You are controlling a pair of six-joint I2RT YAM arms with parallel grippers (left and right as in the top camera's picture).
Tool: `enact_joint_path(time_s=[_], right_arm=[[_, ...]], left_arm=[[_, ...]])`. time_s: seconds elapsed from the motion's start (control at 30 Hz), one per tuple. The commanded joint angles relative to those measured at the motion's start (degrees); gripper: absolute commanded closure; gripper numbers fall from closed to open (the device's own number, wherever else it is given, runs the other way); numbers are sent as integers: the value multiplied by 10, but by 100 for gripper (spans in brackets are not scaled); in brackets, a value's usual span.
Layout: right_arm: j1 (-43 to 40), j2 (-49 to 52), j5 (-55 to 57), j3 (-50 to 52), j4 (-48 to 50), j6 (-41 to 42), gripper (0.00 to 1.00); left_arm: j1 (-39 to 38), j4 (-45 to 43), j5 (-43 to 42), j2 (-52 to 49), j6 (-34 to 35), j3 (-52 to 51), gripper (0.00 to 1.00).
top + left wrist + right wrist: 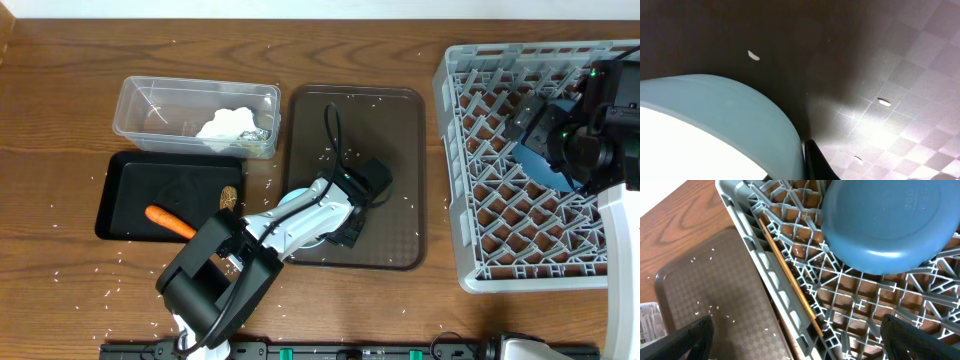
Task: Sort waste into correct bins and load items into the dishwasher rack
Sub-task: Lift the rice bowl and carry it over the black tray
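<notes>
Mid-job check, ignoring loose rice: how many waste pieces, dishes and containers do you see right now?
Waste pieces: 4 (tissue, foil wrapper, carrot, brown lump)
Dishes: 2 (dark-blue bowl, light-blue bowl)
Containers: 4 (clear tub, black tray, brown serving tray, dishwasher rack)
Total: 10

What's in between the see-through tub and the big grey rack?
The brown serving tray lies between the clear tub and the rack, seen in the overhead view.
</notes>
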State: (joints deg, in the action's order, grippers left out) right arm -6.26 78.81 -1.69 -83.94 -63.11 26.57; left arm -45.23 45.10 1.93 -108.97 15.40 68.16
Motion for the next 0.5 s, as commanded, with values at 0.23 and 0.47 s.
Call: enact_joint_path(time_s=[0.23,0.47], right_arm=[[-4,1,3,-4,-4,2,1],[-4,1,4,-4,-8,-1,1]], left_arm=[[0,89,4,26,-20,78,94],[13,141,56,117,17,105,94]])
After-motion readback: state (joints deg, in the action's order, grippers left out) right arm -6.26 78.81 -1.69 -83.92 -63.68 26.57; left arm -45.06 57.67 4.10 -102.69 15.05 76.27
